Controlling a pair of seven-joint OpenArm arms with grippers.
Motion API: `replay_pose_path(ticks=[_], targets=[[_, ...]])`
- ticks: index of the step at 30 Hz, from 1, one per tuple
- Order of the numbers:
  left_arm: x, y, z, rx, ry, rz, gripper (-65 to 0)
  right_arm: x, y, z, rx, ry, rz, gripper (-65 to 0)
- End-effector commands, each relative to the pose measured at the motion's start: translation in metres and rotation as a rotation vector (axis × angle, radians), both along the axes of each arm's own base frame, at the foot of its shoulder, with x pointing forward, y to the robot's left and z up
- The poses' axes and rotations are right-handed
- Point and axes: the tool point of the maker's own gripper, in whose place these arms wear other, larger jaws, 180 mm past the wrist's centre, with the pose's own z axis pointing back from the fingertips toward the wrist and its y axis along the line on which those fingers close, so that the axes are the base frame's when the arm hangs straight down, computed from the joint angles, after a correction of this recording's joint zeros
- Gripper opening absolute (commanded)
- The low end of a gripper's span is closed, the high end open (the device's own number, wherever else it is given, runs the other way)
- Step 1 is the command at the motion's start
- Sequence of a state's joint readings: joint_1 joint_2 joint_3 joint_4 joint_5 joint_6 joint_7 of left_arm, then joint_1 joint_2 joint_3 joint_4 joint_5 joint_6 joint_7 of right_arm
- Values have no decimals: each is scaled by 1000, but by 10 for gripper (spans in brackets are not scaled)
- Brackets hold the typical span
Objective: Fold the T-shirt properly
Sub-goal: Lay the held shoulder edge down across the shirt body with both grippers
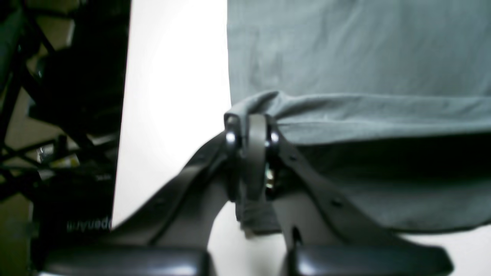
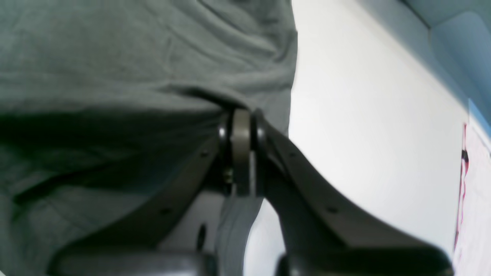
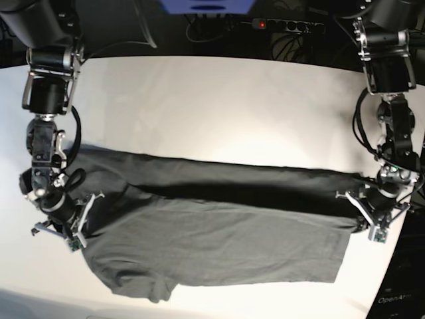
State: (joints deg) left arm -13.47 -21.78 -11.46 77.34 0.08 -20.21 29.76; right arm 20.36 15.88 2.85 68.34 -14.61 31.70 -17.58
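A white bench (image 3: 219,100) fills most of the base view, and the T-shirt (image 3: 219,246) is spread across its near half with its long axis running from side to side. A lengthwise edge of the dark grey cloth is lifted and stretched as a straight band between the two arms, with a dark shadow under it, while the rest lies flat and lightly wrinkled on the bench. A sleeve is seen at the lower left of the base view, so the shoulder end points to that side and the straight hem end to the other. The right gripper (image 2: 241,126) is seen at the sleeve end, its jaws pressed together on a pinched fold of the cloth, a strip of which hangs down between them. The left gripper (image 1: 253,134) is seen at the hem end, likewise clamped tight on a bunched corner of the cloth, with a short tail of fabric below the jaws. Beyond the far edge of the bench a power strip (image 3: 285,25) with a red light is visible among dark cables.
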Motion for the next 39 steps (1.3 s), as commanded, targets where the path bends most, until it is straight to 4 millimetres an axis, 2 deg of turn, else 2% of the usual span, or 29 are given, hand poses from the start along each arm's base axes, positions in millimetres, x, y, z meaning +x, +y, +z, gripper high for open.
replay_pose_path(ticks=[1, 5, 10, 13, 23, 30, 32, 39], targets=[[10, 6, 23, 16, -64, 2, -627, 16, -6, 29, -5, -79, -4, -644], [9, 6, 13, 6, -43, 5, -627, 20, -5, 23, 7, -58, -2, -644], [14, 9, 3, -19, -53, 9, -627, 20, 6, 12, 7, -33, 28, -644], [12, 12, -10, -34, -37, 19, -627, 20, 17, 11, 21, -41, 50, -644], [16, 21, -23, -57, -29, 37, -627, 22, 17, 12, 21, -45, 51, -644], [25, 22, -12, -57, -54, 38, -627, 25, 10, 18, 8, -53, 45, -644], [29, 21, -6, -57, -66, 36, -627, 26, 7, 12, 14, -35, 37, -644], [30, 5, -13, -40, -43, -12, -627, 27, 9, 5, 37, -24, 39, -643]])
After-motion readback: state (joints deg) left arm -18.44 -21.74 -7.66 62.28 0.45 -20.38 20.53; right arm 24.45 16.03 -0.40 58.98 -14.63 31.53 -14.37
